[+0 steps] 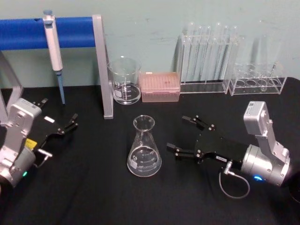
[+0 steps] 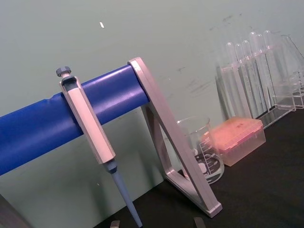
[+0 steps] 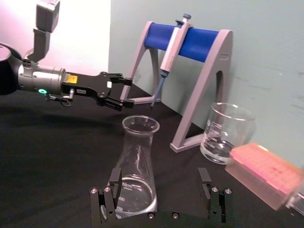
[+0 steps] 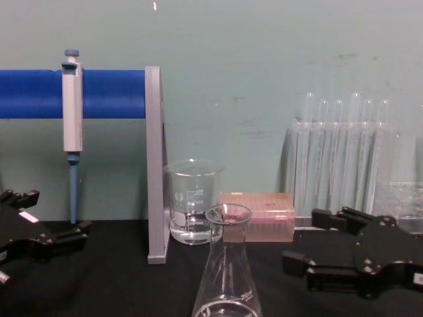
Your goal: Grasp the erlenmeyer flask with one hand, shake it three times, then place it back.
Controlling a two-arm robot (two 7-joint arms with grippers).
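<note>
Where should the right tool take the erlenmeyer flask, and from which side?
Likely the neck of the erlenmeyer flask, just under the flared rim, coming in level from the robot's right. It stands upright and untouched, the sloped cone could slip, the rim gives a stop, and the right tool faces it, open.

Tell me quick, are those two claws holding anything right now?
Left gripper: open, holding nothing.
Right gripper: open, empty, facing the erlenmeyer flask but not gripping it.
</note>
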